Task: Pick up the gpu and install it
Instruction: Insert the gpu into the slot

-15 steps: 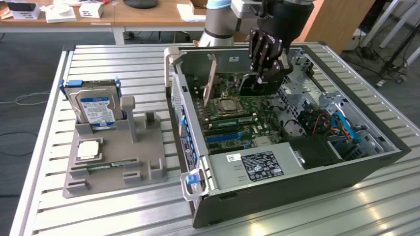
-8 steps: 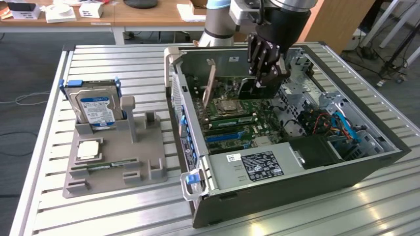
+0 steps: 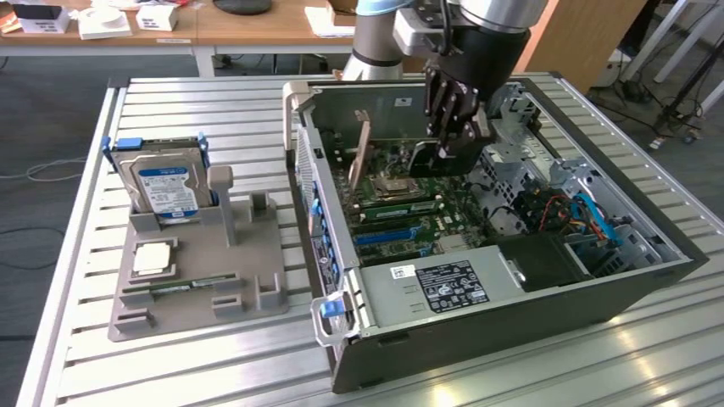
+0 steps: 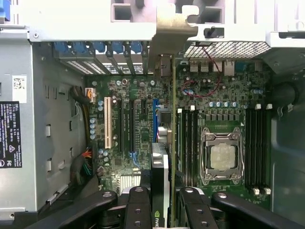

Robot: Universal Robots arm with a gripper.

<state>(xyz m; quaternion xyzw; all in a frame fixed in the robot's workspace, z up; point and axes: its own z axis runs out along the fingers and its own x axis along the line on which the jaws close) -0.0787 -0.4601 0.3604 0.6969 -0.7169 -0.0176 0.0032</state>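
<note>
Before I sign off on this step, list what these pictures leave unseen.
1. The slot under the gpu: in the wrist view it is hidden by the card itself, which is seen edge-on. Seated or not, cannot tell.
2. The gpu's near end: in the wrist view it is cut off by the picture's edge, between the gripper's fingers.
3. The gpu's face: in the exterior view it is largely behind the gripper.
4. The power supply label: in the exterior view the print is too small.

Exterior view: bright, even overhead rm light, soft shadows. Glare streaks on metal table [image 3: 639, 360] slats twd the exterior view's right. Case [image 3: 509, 314] interior darker; gripper [image 3: 443, 159] shades motherboard [image 3: 396, 208]. Wrist view: pale rear frame [image 4: 71, 19] blown out w/ glare, gpu [image 4: 160, 167] dim, low contrast.
</note>
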